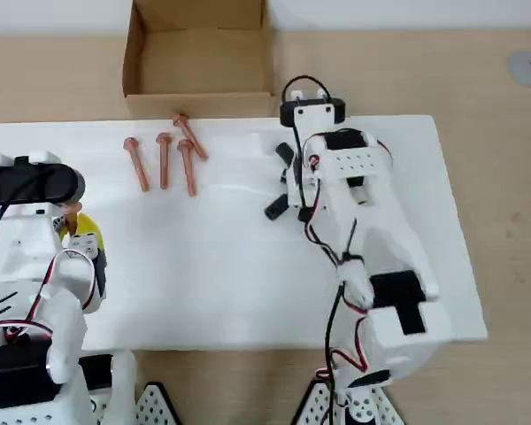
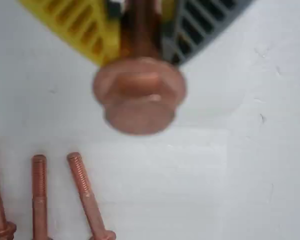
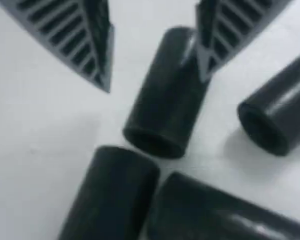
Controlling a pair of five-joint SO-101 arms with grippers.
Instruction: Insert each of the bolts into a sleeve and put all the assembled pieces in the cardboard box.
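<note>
My left gripper (image 2: 140, 56) is shut on a copper bolt (image 2: 140, 95), whose shank is clamped between the yellow finger (image 2: 75, 25) and the grey finger (image 2: 205, 20), head outward. In the high view this gripper (image 1: 80, 230) sits at the white mat's left edge. Several more copper bolts (image 1: 164, 159) lie in a row on the mat near the cardboard box (image 1: 199, 53). My right gripper (image 3: 156, 80) is open, straddling one black sleeve (image 3: 165, 105) that lies on the mat. One grey finger (image 3: 225, 30) touches that sleeve. Other black sleeves (image 3: 275, 120) lie close around it.
The white mat (image 1: 221, 266) covers the middle of the wooden table. The box stands open just past the mat's far edge. A loose sleeve (image 1: 277, 209) pokes out beside the right arm (image 1: 354, 177). Three bolts (image 2: 87, 195) lie below the held one in the left wrist view.
</note>
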